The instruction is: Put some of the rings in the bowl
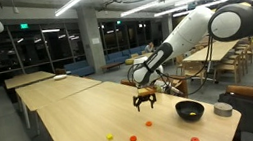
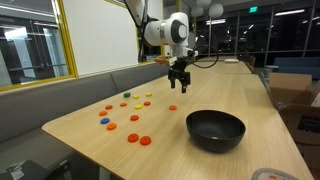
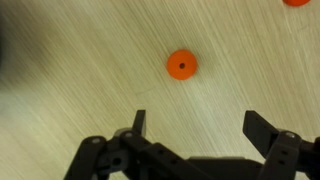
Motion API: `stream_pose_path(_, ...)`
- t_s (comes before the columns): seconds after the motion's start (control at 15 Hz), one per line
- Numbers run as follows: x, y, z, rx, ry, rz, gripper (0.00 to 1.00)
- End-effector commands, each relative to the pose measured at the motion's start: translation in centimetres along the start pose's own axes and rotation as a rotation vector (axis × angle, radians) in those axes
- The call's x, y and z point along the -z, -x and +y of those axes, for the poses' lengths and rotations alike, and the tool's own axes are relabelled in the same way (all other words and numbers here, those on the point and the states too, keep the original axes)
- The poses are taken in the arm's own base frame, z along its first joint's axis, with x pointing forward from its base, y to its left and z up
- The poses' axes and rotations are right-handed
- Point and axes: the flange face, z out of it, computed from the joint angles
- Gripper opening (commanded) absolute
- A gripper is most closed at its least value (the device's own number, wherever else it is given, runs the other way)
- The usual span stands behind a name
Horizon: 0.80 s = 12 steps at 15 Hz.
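My gripper (image 1: pixel 145 100) (image 2: pixel 179 84) hangs above the wooden table with its jaws wide open and nothing between them. In the wrist view one orange ring (image 3: pixel 181 65) lies flat on the wood just beyond the gripper (image 3: pixel 198 126), clear of both fingers. That same ring (image 2: pixel 173 107) (image 1: pixel 148 124) lies below the gripper in both exterior views. More rings, orange and red (image 2: pixel 145 140) (image 1: pixel 134 137), lie scattered nearer the table's end. The black bowl (image 1: pixel 189 110) (image 2: pixel 215 129) stands beside the gripper, a short way off; I see a small yellow piece in it.
Yellow (image 2: pixel 148 96), green (image 2: pixel 127 95) and blue pieces lie among the rings. A small grey round container (image 1: pixel 222 110) stands next to the bowl near the table edge. Another orange piece (image 3: pixel 296 2) shows at the top right of the wrist view.
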Motion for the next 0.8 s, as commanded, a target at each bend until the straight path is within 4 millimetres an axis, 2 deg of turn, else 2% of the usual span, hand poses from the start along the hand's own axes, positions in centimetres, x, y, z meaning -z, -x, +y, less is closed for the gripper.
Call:
stream_pose_path(0.0, -1.6, -2.2, -2.1, 0.056, -0.025, -0.073, 1.00)
stream_pose_path(0.4, -4.2, -1.5, -2.3, 0.064, -0.024, -0.172, 1.00)
stream_pose_path(0.73, -4.9, 0.1, -2.2, 0.047, -0.007, -0.214, 1.00)
